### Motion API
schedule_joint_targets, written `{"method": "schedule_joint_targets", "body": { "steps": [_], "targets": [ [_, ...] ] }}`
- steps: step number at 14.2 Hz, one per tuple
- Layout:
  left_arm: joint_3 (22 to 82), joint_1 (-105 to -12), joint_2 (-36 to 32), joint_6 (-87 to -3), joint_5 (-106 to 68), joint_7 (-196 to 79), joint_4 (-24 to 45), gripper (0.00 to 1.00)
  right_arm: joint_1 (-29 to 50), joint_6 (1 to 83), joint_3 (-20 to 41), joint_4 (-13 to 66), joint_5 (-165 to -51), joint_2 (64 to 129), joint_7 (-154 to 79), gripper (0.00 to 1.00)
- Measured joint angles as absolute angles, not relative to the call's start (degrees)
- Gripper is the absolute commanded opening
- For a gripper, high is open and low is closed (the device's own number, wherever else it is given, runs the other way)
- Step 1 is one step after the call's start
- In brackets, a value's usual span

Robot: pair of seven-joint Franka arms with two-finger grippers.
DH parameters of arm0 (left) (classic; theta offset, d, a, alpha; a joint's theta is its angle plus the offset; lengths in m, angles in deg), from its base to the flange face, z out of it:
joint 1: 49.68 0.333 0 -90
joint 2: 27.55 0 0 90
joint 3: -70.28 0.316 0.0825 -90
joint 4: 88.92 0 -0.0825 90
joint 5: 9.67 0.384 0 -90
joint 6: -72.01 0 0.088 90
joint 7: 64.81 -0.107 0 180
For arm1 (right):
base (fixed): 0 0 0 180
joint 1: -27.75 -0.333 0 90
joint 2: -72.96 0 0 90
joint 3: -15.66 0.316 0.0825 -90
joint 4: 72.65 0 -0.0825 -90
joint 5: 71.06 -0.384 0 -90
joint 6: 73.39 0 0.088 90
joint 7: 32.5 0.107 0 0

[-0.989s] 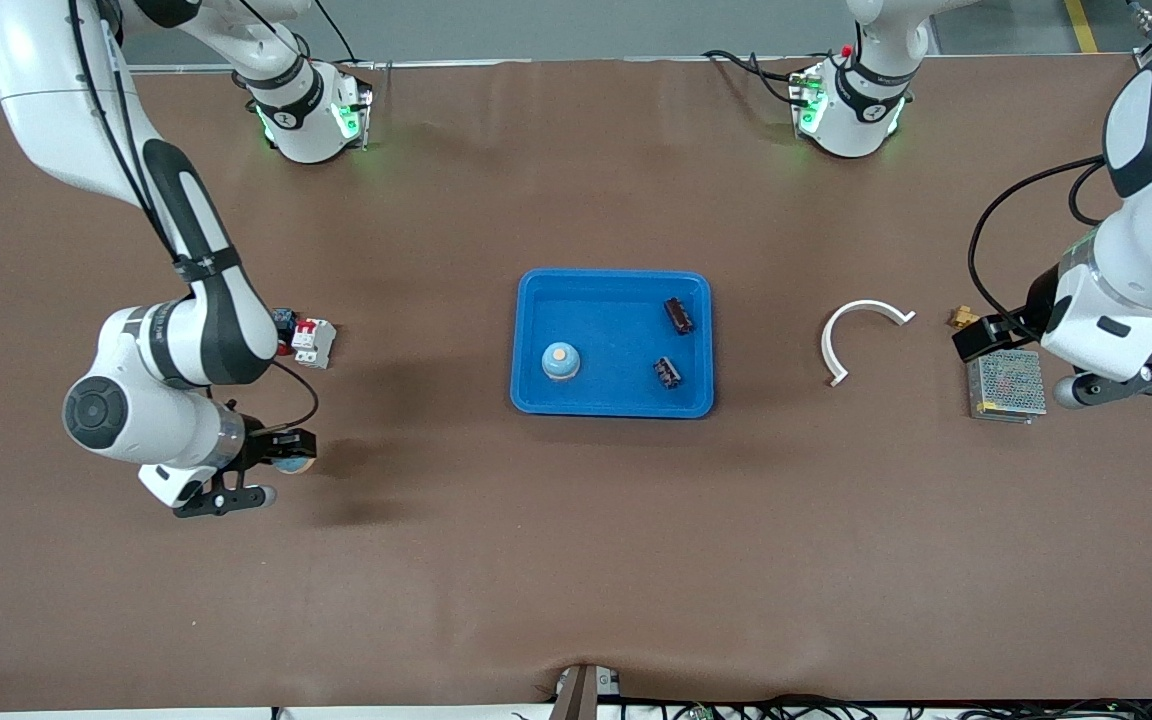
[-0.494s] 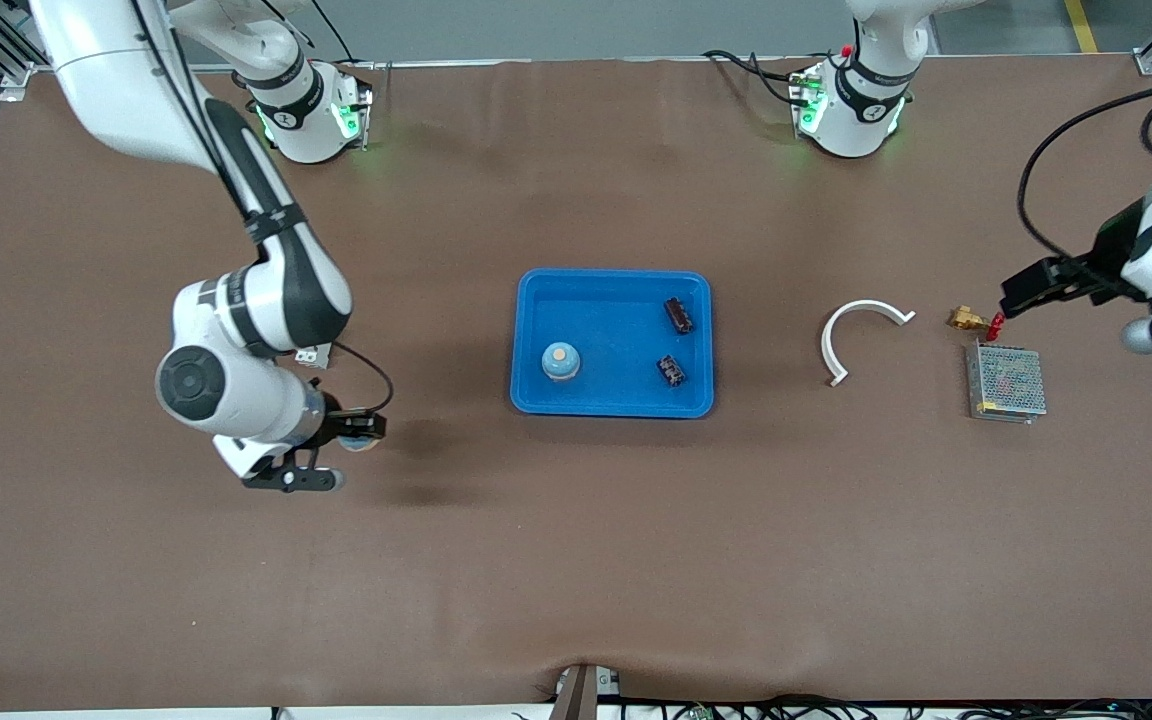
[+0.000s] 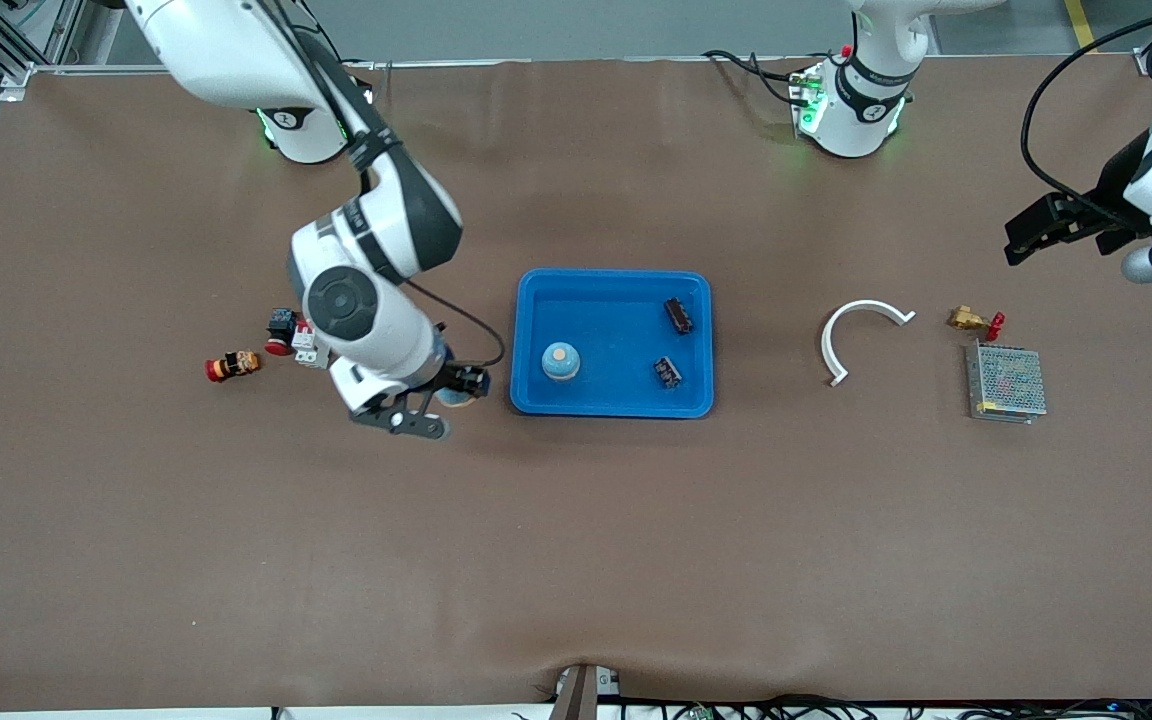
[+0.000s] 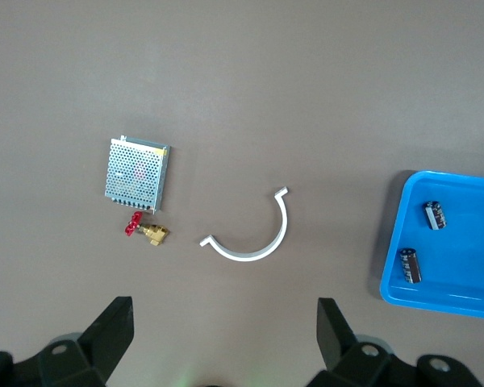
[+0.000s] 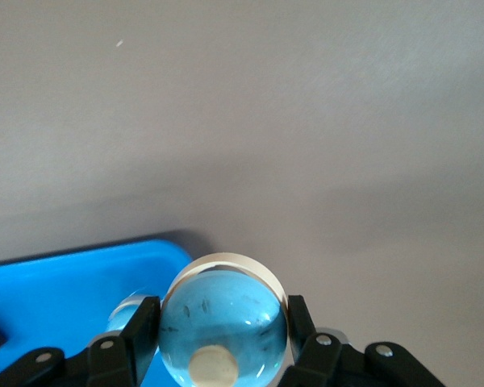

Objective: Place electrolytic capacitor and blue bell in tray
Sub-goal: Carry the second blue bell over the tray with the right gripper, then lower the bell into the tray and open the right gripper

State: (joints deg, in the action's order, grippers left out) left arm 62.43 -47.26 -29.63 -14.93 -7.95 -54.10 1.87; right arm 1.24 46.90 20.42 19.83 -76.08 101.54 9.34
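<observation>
Front view: the brown table (image 3: pixel 576 560) carries the bright-blue tray (image 3: pixel 613 406) at its middle. In the tray stand one blue bell (image 3: pixel 560 360), toward the right arm's end, and two dark electrolytic capacitors (image 3: pixel 677 314), toward the left arm's end, one nearer the front camera (image 3: pixel 668 372).

The right gripper (image 3: pixel 456 388) hangs over the table just beside the tray's rim, clamped on a second blue bell (image 5: pixel 223 326), its fingers (image 5: pixel 139 334) pressed against the bell's sides.

The left gripper (image 3: pixel 1036 228) hangs with its jaws wide apart and empty, over the left arm's end of the table.

Under that end lie a metal mesh power supply (image 3: pixel 1006 383), a white curved plastic piece (image 3: pixel 851 325) and a small brass valve (image 3: pixel 972 320).
</observation>
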Motion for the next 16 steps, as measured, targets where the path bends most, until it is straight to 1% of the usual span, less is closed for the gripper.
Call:
{"method": "schedule_joint_targets", "body": {
  "steps": [3, 5, 9, 16],
  "targets": [
    [64.6, -48.6, -31.4, -14.9, -8.0, -54.1, 3.1, 1.00, -2.7, 47.7, 20.4, 20.7, -76.1, 100.7, 15.1, 0.44],
    [66.5, -49.9, -31.9, -14.7, -8.0, -54.1, 3.3, 1.00, -5.1, 50.5, 20.4, 22.8, -76.1, 100.1, 18.5, 0.44],
    [66.9, -50.0, -32.0, -14.2, -8.0, -54.1, 3.3, 1.00, -9.8, 57.0, 20.4, 27.2, -76.1, 99.9, 24.3, 0.44],
    [66.9, -50.0, -32.0, -13.4, -8.0, -54.1, 3.5, 1.00, -16.0, 65.0, 20.3, 32.8, -76.1, 99.9, 29.7, 0.44]
  ]
}}
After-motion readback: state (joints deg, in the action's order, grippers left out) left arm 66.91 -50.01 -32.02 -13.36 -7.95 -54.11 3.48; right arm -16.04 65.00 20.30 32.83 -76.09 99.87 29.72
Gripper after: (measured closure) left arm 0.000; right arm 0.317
